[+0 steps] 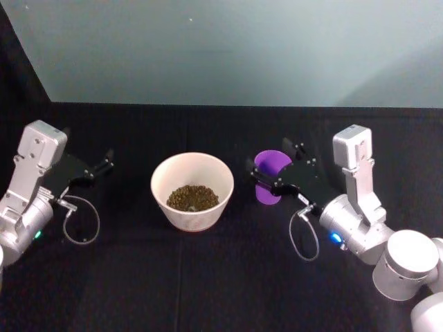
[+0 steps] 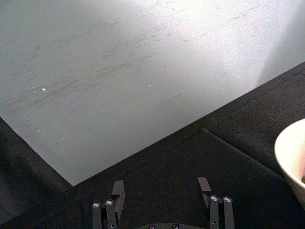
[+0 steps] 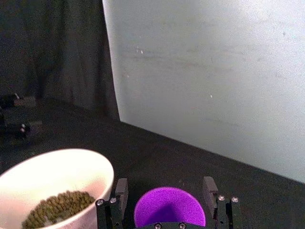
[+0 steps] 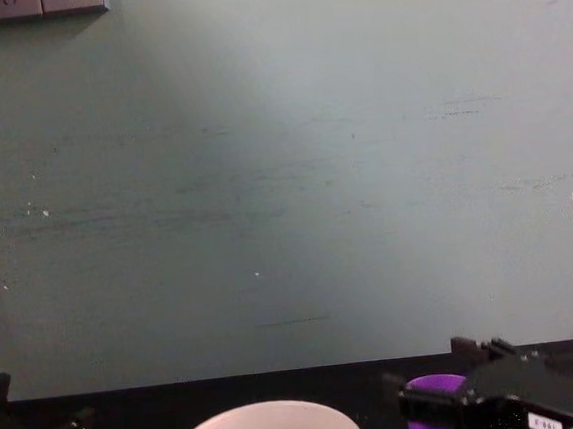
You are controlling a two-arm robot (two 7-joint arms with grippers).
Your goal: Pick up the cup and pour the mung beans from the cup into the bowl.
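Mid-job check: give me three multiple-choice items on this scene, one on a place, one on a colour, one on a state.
1. Where are the mung beans?
A. in the bowl
B. in the cup
C. spilled on the table

2. What colour is the cup?
A. green
B. purple
C. white

3. How does the right pincer stand?
A. shut flat on the table
B. clamped on the bowl's rim
C. fingers either side of the cup

Answers:
1. A: the heap lies inside the cream bowl.
2. B: bright purple, its interior showing no beans.
3. C: black fingers flank the cup; the left pincer hangs idle left of the bowl.

Lighting: dim, uneven; bright glare patch on pale wall (image 2: pixel 200 28); black tablecloth (image 1: pixel 221 277) swallows shadows; wrist views soft, slightly grainy.
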